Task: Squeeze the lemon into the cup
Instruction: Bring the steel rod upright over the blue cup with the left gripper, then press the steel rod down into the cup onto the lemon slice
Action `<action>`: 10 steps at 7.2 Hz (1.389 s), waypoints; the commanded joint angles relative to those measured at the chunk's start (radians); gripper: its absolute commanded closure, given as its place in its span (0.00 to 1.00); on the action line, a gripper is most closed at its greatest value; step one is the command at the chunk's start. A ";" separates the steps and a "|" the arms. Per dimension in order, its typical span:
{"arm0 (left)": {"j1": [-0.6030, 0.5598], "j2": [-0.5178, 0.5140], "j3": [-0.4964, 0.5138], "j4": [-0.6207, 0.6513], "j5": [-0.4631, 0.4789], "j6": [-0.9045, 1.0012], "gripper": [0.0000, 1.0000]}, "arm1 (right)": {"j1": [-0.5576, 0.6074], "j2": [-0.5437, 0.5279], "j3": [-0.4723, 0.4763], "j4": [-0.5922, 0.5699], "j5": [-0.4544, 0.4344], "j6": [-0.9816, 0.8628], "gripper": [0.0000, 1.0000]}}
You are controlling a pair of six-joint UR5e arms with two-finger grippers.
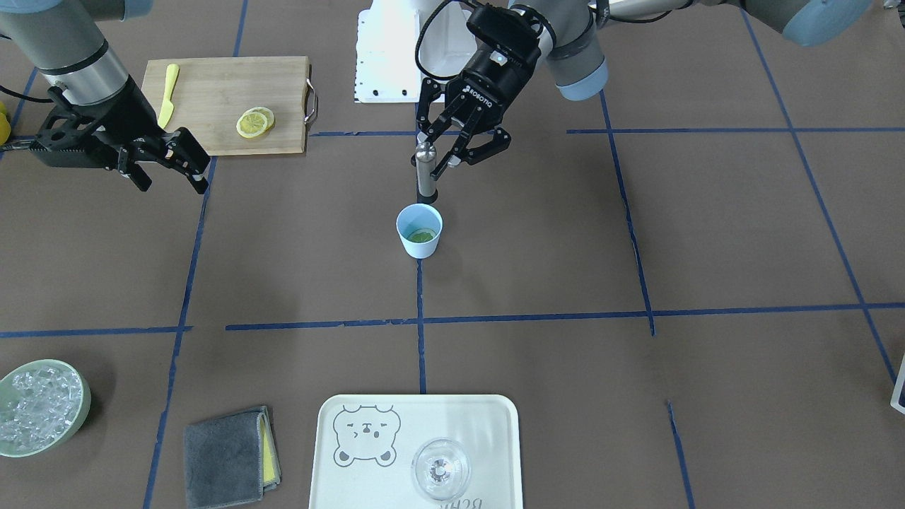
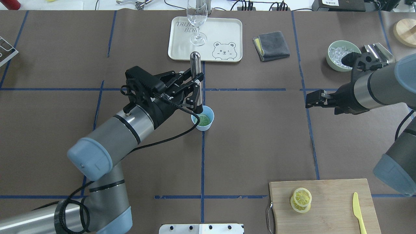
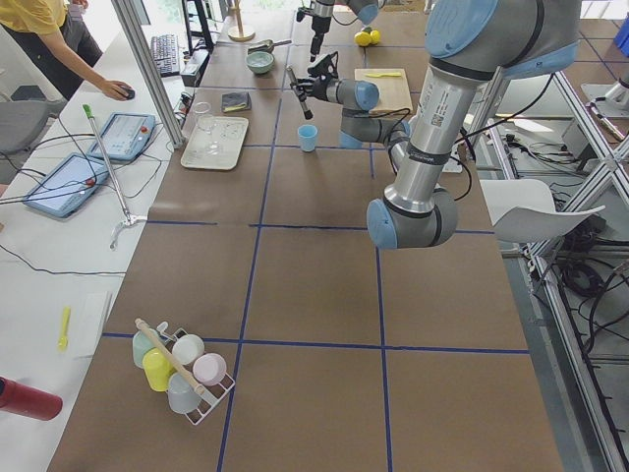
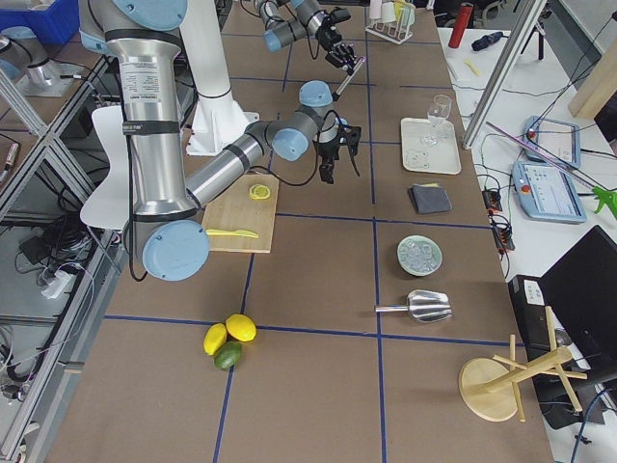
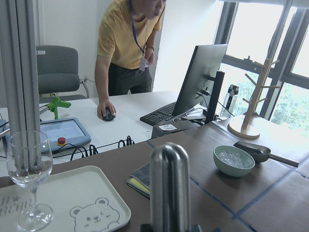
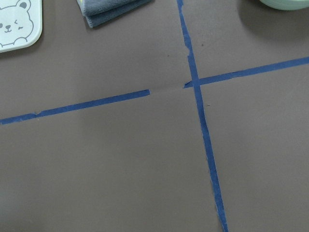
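While the left gripper (image 1: 431,161) clamps an upright shiny metal cylinder (image 1: 425,180) just beside the small light-blue cup (image 1: 418,247), a thin round lemon slice (image 1: 422,236) lies inside; right gripper (image 1: 170,177) hangs open, well apart.

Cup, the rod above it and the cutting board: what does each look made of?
Cup: matte light blue with no shine, probably plastic, though ceramic can't be ruled out.
Rod: looks like polished steel, with bright reflections on its domed top. Its black tip may be plastic or rubber.
Cutting board: pale bamboo or wood, with a faint straight grain and a metal handle.
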 commanded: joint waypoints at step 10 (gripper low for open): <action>0.068 -0.090 0.242 -0.115 0.144 0.057 1.00 | -0.004 0.006 0.003 0.001 0.008 0.012 0.00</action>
